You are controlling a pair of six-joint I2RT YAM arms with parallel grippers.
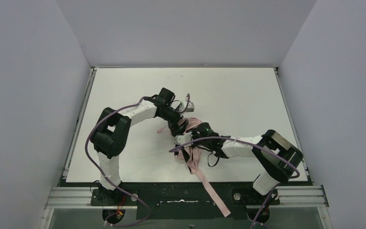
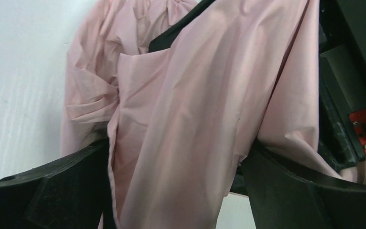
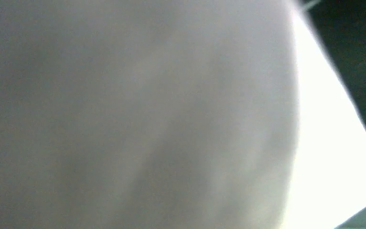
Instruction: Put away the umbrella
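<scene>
The umbrella [image 1: 194,155] is a crumpled bundle of pale pink fabric at the middle of the white table [image 1: 248,95], and both arms meet at it. A long pink strap [image 1: 214,193] trails from it over the near edge. My left gripper [image 1: 180,128] comes in from the far side. In the left wrist view its black fingers [image 2: 43,191] stand wide apart, open, with umbrella fabric [image 2: 186,109] hanging between them. My right gripper [image 1: 187,139] is buried in the bundle from the right and seems shut on it. Blurred fabric [image 3: 124,114] covers its camera and hides the fingers.
Grey walls enclose the table on three sides. The black base rail [image 1: 181,195] runs along the near edge under the strap. Part of the right arm's black head with a red piece [image 2: 362,119] sits close on the right in the left wrist view.
</scene>
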